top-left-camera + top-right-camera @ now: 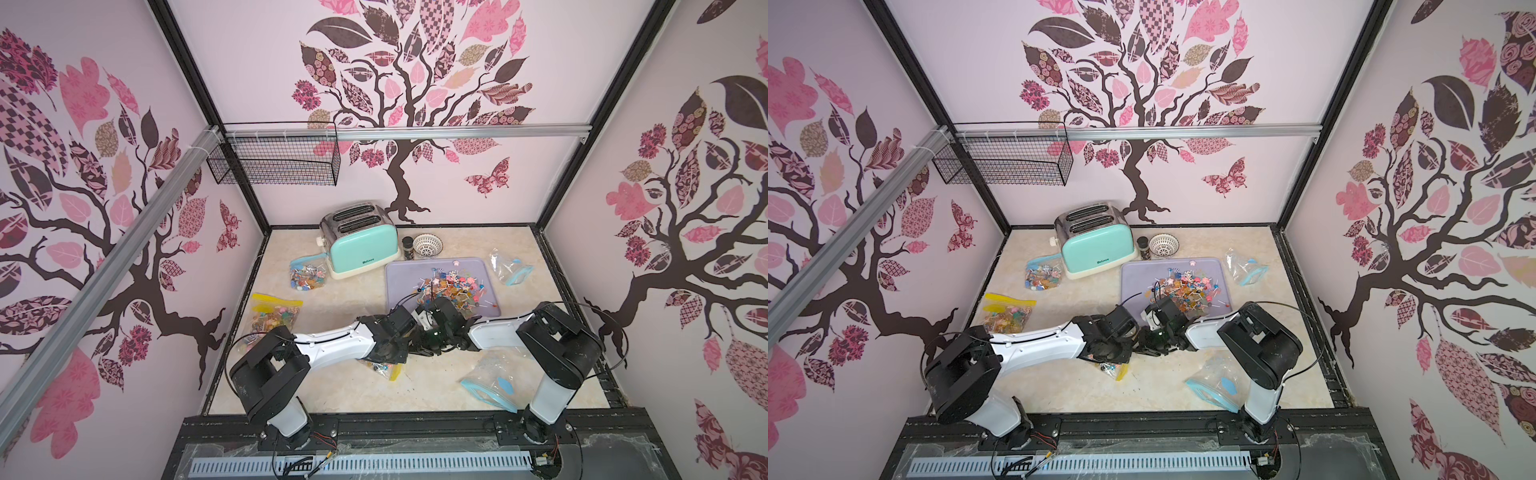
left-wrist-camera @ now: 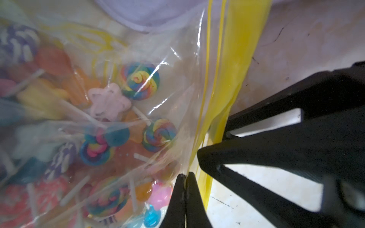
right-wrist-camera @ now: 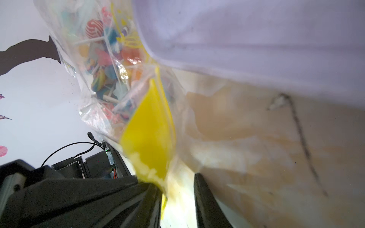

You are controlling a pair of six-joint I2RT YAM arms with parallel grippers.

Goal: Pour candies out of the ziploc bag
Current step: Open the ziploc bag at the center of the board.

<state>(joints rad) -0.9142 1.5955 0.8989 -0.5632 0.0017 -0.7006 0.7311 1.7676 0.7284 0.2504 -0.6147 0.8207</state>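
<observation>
A: What is shown in both top views?
B: The ziploc bag point(image 1: 384, 370) point(image 1: 1115, 370) is seen low beneath the left arm point(image 1: 332, 340), just in front of the lilac tray point(image 1: 401, 276); whether it is rested on the bench point(image 1: 332, 390) cannot be told. A heap of candies point(image 1: 453, 286) is spread over that tray. The two wrists are crowded together above the bag, so how the jaws stand cannot be told from there.
A: And what is given by the left wrist view?
B: The left end effector point(image 2: 185, 175) is seen fully closed, with the bag's clear film pinched between its fingertips, right beside the yellow zip strip point(image 2: 233, 79). Swirled and star-shaped candies on white sticks are packed inside the bag. The right end effector point(image 2: 214, 142) is seen close by, its two fingers parted with the strip passed between them.
A: Is that borne out by the right wrist view?
B: It is. The jaws are seen partly open. The yellow strip is hung between them and is touched by one finger, while a clear gap is left to the other, so nothing is clamped there. Beyond the strip the bag is seen bulging with candies, and the tray's lilac edge is seen just beside it
</observation>
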